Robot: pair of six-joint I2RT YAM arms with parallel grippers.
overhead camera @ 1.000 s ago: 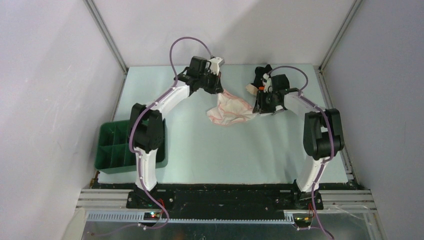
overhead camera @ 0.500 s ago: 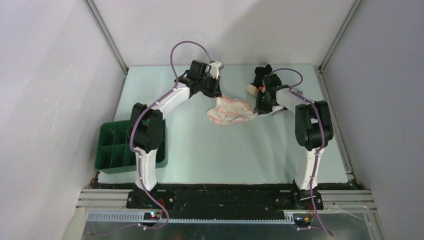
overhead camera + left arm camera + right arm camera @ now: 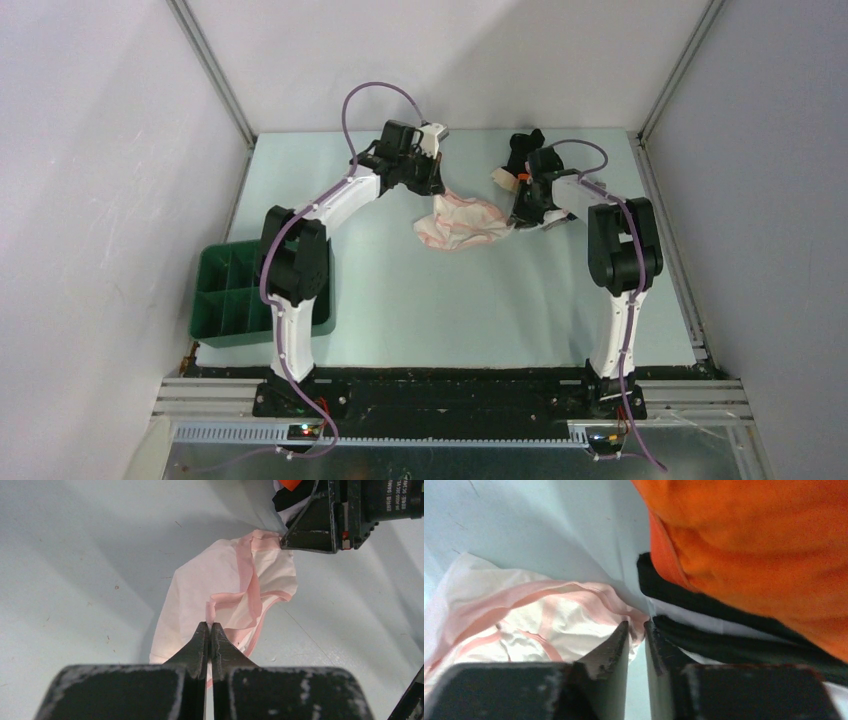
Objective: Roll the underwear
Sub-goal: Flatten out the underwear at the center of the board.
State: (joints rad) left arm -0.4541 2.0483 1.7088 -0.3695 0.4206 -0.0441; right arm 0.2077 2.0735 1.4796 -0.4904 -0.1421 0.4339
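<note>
A pale pink underwear (image 3: 460, 222) with pink bands lies spread at the back middle of the table. My left gripper (image 3: 437, 186) is shut on its back-left band; in the left wrist view the tips (image 3: 210, 626) pinch a pink band of the underwear (image 3: 220, 587). My right gripper (image 3: 519, 214) is closing on the garment's right corner. In the right wrist view the jaws (image 3: 636, 628) stand narrowly apart with a fold of pink cloth (image 3: 524, 620) between them. Orange (image 3: 749, 545) and black (image 3: 704, 607) underwear lie right beside that gripper.
A small pile of black, white and orange garments (image 3: 516, 160) sits at the back, just behind the right gripper. A green divided tray (image 3: 225, 295) stands at the table's left edge by the left arm's base. Grey walls close in the table on three sides.
The right arm's elbow has swung left and back, and its gripper has come down toward the table. The left gripper and the pink underwear have hardly moved.
</note>
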